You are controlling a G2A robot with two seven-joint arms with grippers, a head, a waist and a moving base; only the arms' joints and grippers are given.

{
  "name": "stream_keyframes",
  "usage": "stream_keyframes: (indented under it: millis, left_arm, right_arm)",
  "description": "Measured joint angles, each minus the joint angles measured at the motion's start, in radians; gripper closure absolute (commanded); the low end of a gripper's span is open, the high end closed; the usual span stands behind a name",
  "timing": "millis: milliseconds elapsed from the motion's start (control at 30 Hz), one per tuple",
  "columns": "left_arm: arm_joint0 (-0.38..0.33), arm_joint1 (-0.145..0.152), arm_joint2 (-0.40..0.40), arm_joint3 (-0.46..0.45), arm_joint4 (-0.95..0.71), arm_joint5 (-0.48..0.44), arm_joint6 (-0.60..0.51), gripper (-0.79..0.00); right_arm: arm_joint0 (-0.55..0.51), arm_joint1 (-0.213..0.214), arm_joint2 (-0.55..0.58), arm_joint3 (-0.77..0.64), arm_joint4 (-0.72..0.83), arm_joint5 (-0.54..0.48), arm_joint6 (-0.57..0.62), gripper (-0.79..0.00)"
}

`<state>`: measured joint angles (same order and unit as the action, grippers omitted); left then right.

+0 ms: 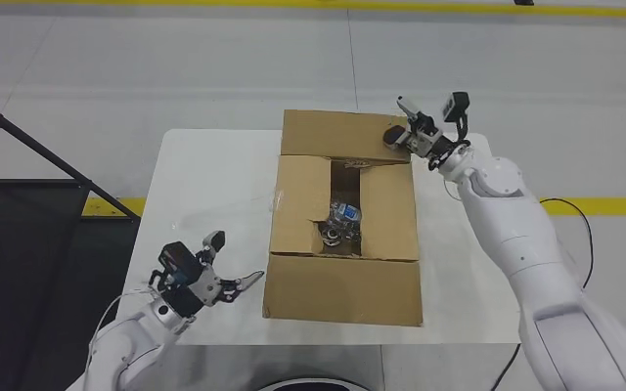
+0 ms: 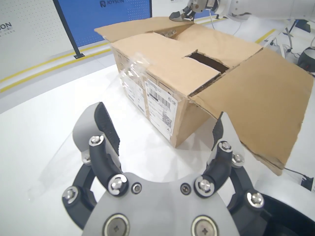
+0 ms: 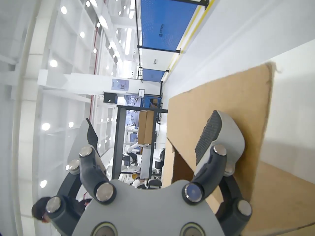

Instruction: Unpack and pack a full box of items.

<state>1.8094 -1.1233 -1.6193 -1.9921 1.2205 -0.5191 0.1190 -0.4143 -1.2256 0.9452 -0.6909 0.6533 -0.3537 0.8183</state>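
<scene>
A brown cardboard box [image 1: 342,230] stands in the middle of the white table [image 1: 205,186], its far and near flaps folded outward and its two side flaps nearly level, leaving a narrow gap. Through that gap I see packaged items [image 1: 342,223] inside. My left gripper [image 1: 235,274] is open and empty over the table, close to the box's [image 2: 172,74] near left corner. My right gripper [image 1: 401,125] is open at the right end of the far flap [image 3: 221,114], with one finger [image 3: 214,136] resting against the cardboard; it also shows far off as the right gripper [image 2: 183,15].
Crumpled clear tape [image 2: 134,66] sticks to the box's left side above a white shipping label [image 2: 161,110]. Bare table lies left of the box and along its right side. A dark panel [image 1: 44,254] stands left of the table.
</scene>
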Motion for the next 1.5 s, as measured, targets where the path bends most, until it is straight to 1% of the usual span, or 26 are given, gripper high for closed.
stream_keyframes:
  millis: [67,133,200,267,333,367,467,567,633,733,833,1067,1267,1500]
  left_arm:
    - [0.006,-0.001,-0.02,0.007,-0.052,0.018,0.017,-0.785]
    - [0.006,-0.003,-0.038,0.015,-0.088,0.054,0.017,-0.785]
    - [-0.002,-0.006,-0.044,0.025,-0.106,0.113,0.001,-0.785]
    - [-0.019,-0.01,-0.03,0.042,-0.113,0.165,-0.019,-0.785]
    - [-0.042,-0.012,-0.011,0.06,-0.109,0.192,-0.038,-0.785]
    - [-0.061,-0.014,0.004,0.074,-0.098,0.207,-0.051,-0.785]
    - [-0.106,-0.017,0.047,0.106,-0.06,0.234,-0.068,-0.785]
    - [-0.13,-0.02,0.077,0.124,-0.051,0.237,-0.065,-0.785]
    - [-0.132,-0.021,0.083,0.128,-0.053,0.234,-0.058,-0.785]
    - [-0.127,-0.022,0.08,0.13,-0.056,0.228,-0.049,-0.785]
    - [-0.112,-0.021,0.067,0.126,-0.062,0.223,-0.035,-0.785]
    - [-0.043,-0.019,0.01,0.081,-0.081,0.223,0.009,-0.785]
    - [0.02,-0.018,-0.029,0.025,-0.078,0.207,0.033,-0.785]
    - [0.068,-0.018,-0.054,-0.022,-0.061,0.191,0.05,-0.785]
  right_arm:
    - [-0.036,0.015,0.029,-0.076,0.009,0.0,0.058,-0.785]
    - [-0.078,0.029,0.052,-0.161,0.01,0.024,0.109,-0.785]
    - [-0.131,0.048,0.075,-0.272,-0.004,0.086,0.166,-0.785]
    - [-0.183,0.065,0.093,-0.381,-0.042,0.164,0.194,-0.785]
    - [-0.223,0.077,0.101,-0.466,-0.086,0.242,0.197,-0.785]
    - [-0.245,0.084,0.104,-0.515,-0.118,0.298,0.19,-0.785]
    - [-0.28,0.096,0.107,-0.603,-0.171,0.426,0.187,-0.785]
    - [-0.293,0.099,0.105,-0.639,-0.195,0.503,0.18,-0.785]
    - [-0.295,0.097,0.094,-0.644,-0.205,0.523,0.172,-0.785]
    - [-0.29,0.088,0.066,-0.638,-0.198,0.528,0.161,-0.785]
    - [-0.276,0.073,0.03,-0.616,-0.186,0.512,0.136,-0.785]
    - [-0.227,0.032,-0.051,-0.541,-0.164,0.433,0.09,-0.785]
    - [-0.2,0.01,-0.06,-0.508,-0.101,0.348,0.099,-0.785]
    - [-0.178,-0.014,-0.074,-0.532,-0.056,0.305,0.08,-0.785]
